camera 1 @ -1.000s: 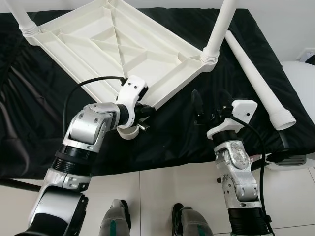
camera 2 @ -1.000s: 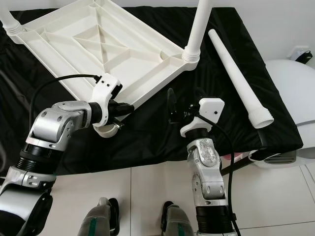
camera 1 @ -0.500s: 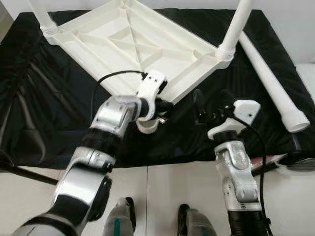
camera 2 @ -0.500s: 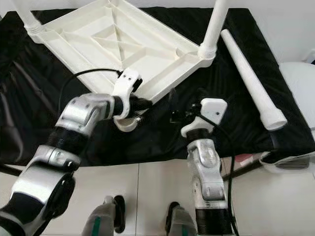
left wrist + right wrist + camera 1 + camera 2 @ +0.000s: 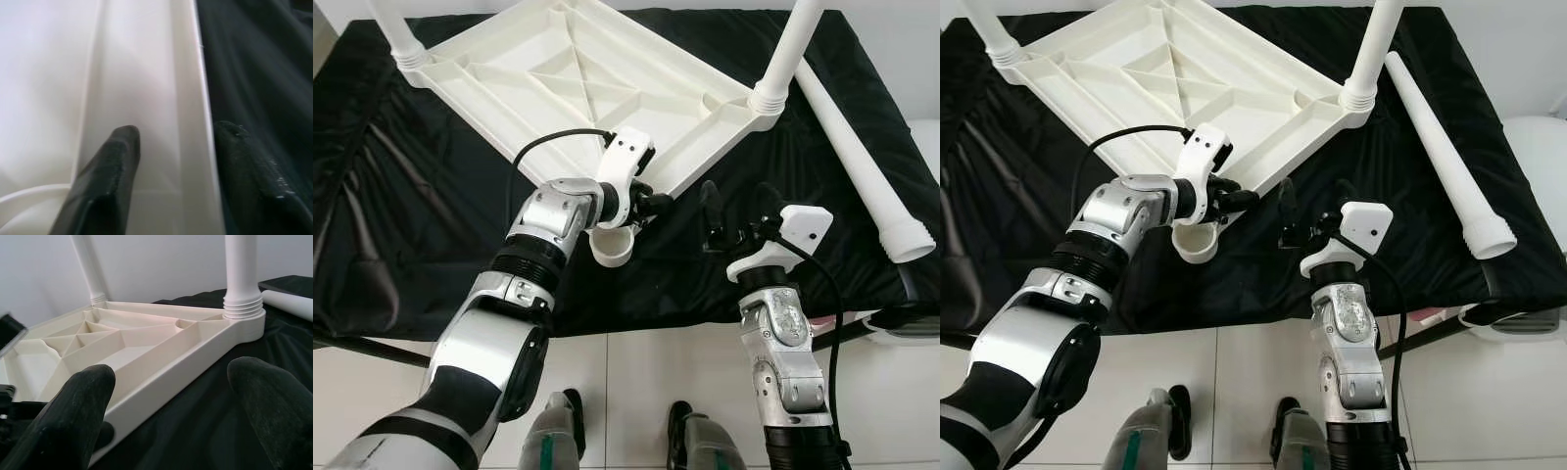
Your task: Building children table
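A white children's table top (image 5: 570, 90) lies upside down on a black cloth (image 5: 401, 215). One white leg (image 5: 791, 44) stands screwed into its right corner, and another (image 5: 396, 34) into its far left corner. A third, loose leg (image 5: 862, 162) lies on the cloth to the right. My left gripper (image 5: 656, 203) is at the near corner, above the round leg socket (image 5: 612, 247). It is open, and its fingers (image 5: 120, 152) straddle the rim. My right gripper (image 5: 736, 201) hovers open over the cloth, apart from the table top and pointing at its near right edge (image 5: 161, 387).
The cloth-covered surface ends at a front edge (image 5: 636, 323), with tiled floor (image 5: 636, 392) and my feet below it. A white rounded object (image 5: 1538, 147) stands beyond the cloth's right side. A dark bar and a grey item (image 5: 901, 323) stick out at the front right corner.
The whole picture has shifted, so the camera moved. My left arm now reaches out further, with its gripper still at the near corner. The right gripper holds the same open pose.
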### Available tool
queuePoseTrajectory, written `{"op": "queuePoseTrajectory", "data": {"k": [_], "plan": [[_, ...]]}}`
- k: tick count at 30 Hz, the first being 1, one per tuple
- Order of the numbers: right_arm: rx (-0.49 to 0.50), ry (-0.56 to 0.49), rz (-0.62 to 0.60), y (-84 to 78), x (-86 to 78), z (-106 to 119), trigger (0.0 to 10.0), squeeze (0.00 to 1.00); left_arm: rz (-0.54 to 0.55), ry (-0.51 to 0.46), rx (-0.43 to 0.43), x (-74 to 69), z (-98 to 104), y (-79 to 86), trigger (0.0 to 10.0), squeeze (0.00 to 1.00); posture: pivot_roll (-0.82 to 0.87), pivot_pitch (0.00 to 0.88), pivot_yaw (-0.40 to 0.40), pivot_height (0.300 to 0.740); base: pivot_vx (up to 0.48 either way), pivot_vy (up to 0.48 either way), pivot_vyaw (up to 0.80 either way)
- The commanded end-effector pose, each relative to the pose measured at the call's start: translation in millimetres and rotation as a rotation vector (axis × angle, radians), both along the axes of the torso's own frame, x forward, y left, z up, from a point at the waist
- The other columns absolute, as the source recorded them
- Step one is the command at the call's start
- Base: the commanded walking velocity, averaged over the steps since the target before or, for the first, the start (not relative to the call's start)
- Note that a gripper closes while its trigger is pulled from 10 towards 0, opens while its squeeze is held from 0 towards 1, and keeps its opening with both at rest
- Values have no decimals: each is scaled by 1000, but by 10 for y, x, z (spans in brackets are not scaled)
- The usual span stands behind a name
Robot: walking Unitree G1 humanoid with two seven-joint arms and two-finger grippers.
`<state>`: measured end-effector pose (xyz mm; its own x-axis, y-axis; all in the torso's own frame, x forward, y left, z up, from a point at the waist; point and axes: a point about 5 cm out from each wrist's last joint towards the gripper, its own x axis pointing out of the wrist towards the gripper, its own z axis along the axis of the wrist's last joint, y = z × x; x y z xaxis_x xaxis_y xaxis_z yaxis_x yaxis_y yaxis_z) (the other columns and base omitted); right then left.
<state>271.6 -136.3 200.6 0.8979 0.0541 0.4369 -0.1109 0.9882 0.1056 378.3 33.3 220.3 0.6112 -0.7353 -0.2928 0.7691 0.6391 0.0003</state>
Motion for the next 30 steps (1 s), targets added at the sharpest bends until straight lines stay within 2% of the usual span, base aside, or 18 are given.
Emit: {"op": "queuePoseTrajectory", "data": {"k": [1,2,4,6,9,11,12,15,18,19,20,21,23,24,25,26,30], "plan": [[1,22,7,16,-17,-55,10000,0,387,-142,81,155,76,325,10000,145,86,229,70,740,0,0,0],[2,23,12,24,-12,-57,10000,0,354,-186,52,139,183,331,10000,0,92,225,65,740,0,0,0],[2,24,16,28,-8,-59,10000,0,333,-216,34,126,254,336,10000,0,92,225,65,740,0,0,0],[1,27,22,42,0,-64,10000,0,292,-287,-10,97,425,384,10000,0,97,223,58,740,0,0,0],[1,27,22,42,0,-64,10000,0,292,-287,-10,97,425,384,10000,0,97,223,58,740,0,0,0],[0,28,26,49,3,-69,10000,0,281,-315,-15,81,498,423,10000,0,101,221,56,740,0,0,0],[-1,30,32,55,10,-73,10000,0,266,-346,-24,61,583,473,10000,1000,105,221,51,740,0,0,0],[-1,30,32,55,10,-73,10000,0,266,-346,-24,61,583,473,10000,1000,105,221,51,740,0,0,0],[-5,32,42,61,25,-76,10000,0,253,-394,-41,23,720,564,10000,1000,112,221,41,740,0,0,0],[-8,31,47,64,36,-72,10000,0,261,-430,-27,16,759,639,10000,1000,112,221,33,740,0,0,0],[-8,31,47,64,36,-72,10000,0,261,-430,-27,16,759,639,10000,1000,112,221,33,740,0,0,0],[-9,30,52,68,44,-67,10000,0,278,-448,-9,21,762,706,10000,1000,112,220,31,740,0,0,0],[-9,30,52,68,44,-67,10000,0,278,-448,-9,21,762,706,10000,1000,112,220,31,740,0,0,0],[-12,28,59,72,47,-60,10000,0,297,-460,23,29,737,772,10000,1000,110,222,28,740,0,0,0],[-15,26,65,73,49,-51,10000,0,314,-460,67,38,680,845,10000,0,110,222,26,740,0,0,0],[-15,26,65,73,49,-51,10000,0,314,-460,67,38,680,845,10000,0,110,222,26,740,0,0,0],[-21,35,66,48,43,-46,10000,0,427,-411,297,80,290,1199,10000,0,108,228,19,740,0,0,0]]}}
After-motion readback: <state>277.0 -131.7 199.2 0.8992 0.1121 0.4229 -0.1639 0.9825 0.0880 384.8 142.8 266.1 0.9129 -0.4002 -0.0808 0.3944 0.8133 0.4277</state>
